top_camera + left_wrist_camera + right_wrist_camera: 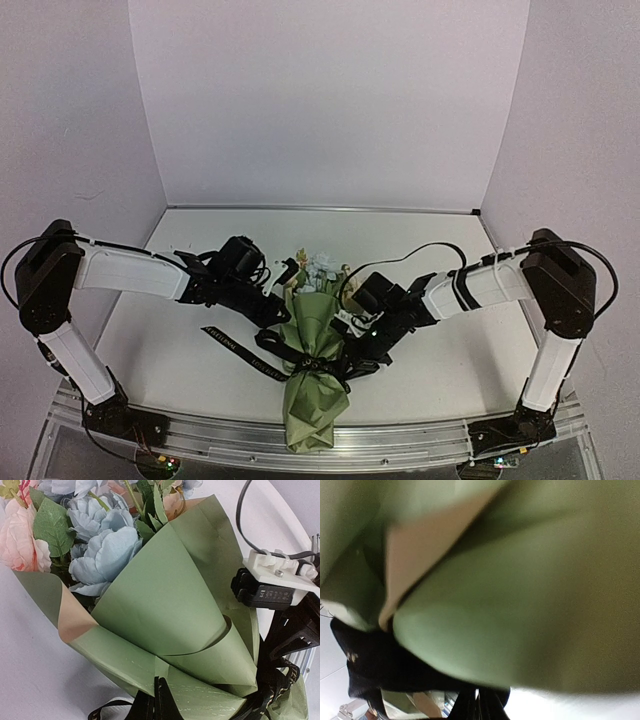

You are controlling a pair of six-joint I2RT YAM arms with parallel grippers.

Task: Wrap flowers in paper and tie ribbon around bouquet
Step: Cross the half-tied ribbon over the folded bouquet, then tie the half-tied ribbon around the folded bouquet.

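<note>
Bouquet (312,325) on table (180,365) between left arm (130,270) and right arm (475,285), ribbon (240,350) across its middle

Matt olive paper (165,595), black fabric ribbon (235,347)

Bouquet (315,375) blocks the near centre of the table (420,235). The left arm (130,270) and right arm (480,285) bar its two flanks, and the ribbon (232,348) trails across the near left. Open passage: the far half, bounded by walls (330,100) left, right and far.
</note>
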